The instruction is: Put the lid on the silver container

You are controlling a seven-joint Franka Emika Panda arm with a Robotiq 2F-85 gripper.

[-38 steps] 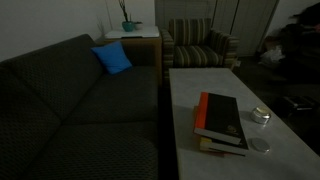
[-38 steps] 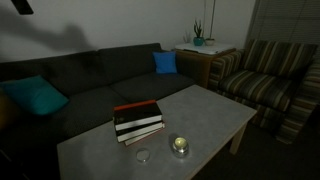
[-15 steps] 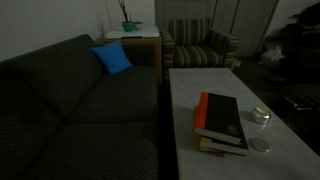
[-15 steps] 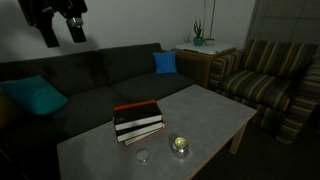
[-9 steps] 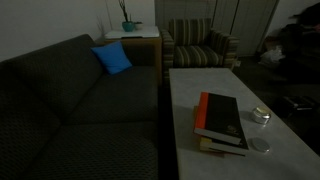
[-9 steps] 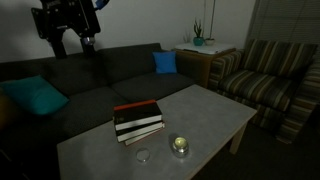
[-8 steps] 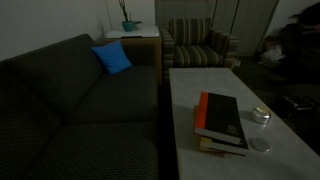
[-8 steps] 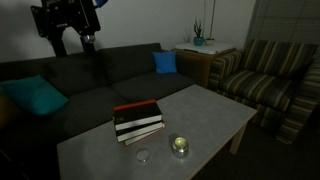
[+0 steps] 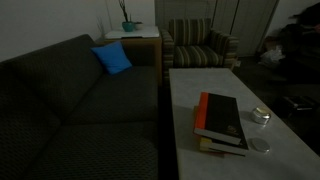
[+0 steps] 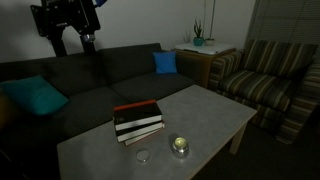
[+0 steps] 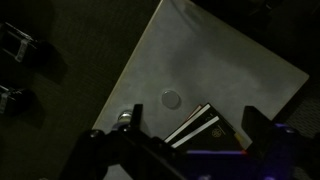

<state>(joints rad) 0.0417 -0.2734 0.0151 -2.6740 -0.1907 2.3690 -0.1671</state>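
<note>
1. Claw (image 10: pixel 74 43) hangs high over the table, fingers pointing down and spread wide, nothing held.
2. Wrist view: the claw (image 11: pixel 190 122) comes in from the bottom edge, wide apart and empty.
3. Lid (image 10: pixel 143 156) lies flat on the pale table (image 10: pixel 215 110), near the silver container (image 10: pixel 180 146) but not touching it. The container is uncovered.
4. Both sit just in front of the stacked books (image 10: pixel 137 120), well apart from the claw and far below it.
5. Wrist view: lid (image 11: pixel 172 98) shows as a small disc on the table (image 11: pixel 190 50), beyond the books (image 11: pixel 205 125). I cannot pick out the container with certainty here.
6. In an exterior view, the lid (image 9: pixel 260 145) and container (image 9: pixel 261 116) lie beside the books (image 9: pixel 222 120), with no claw in frame.
</note>
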